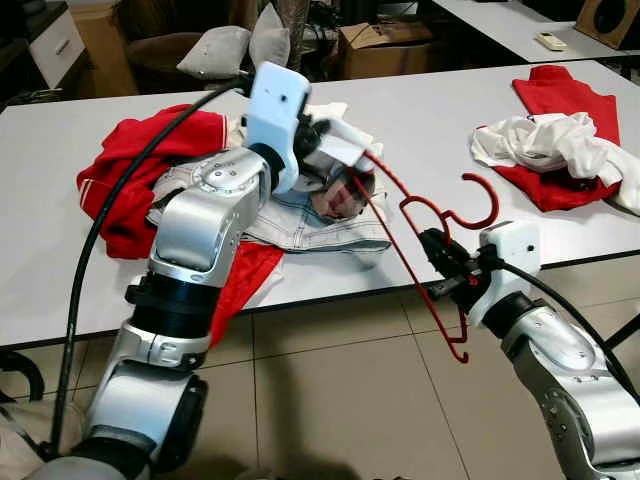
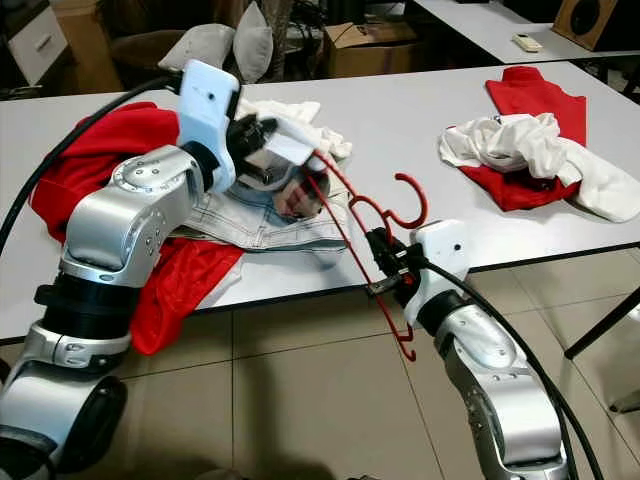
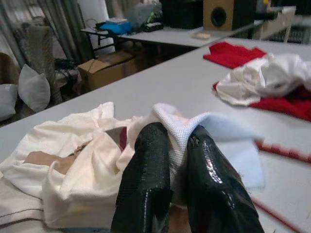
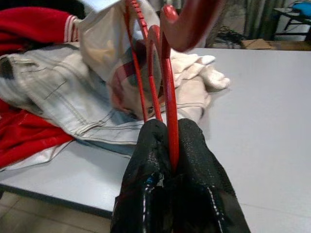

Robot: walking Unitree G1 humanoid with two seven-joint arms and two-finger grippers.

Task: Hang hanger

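Observation:
A red wire hanger (image 1: pixel 411 212) is held in the air over the table's front edge, hook up. My right gripper (image 1: pixel 442 262) is shut on its bar, which shows between the black fingers (image 4: pixel 194 160). The hanger's upper arm reaches into a cream-white garment (image 1: pixel 345 170) that lies on top of a clothes pile. Above that pile my left gripper (image 1: pixel 335 150) is shut on a lifted fold of the white garment (image 3: pixel 180 131). The fabric hides the hanger's far end.
Under the garment lie pale jeans (image 1: pixel 300 225) and a red jacket (image 1: pixel 140 160) on the white table (image 1: pixel 420 110). Further right is another heap of white and red clothes (image 1: pixel 560 150). Tiled floor (image 1: pixel 340 400) lies in front. Boxes and cushions stand behind.

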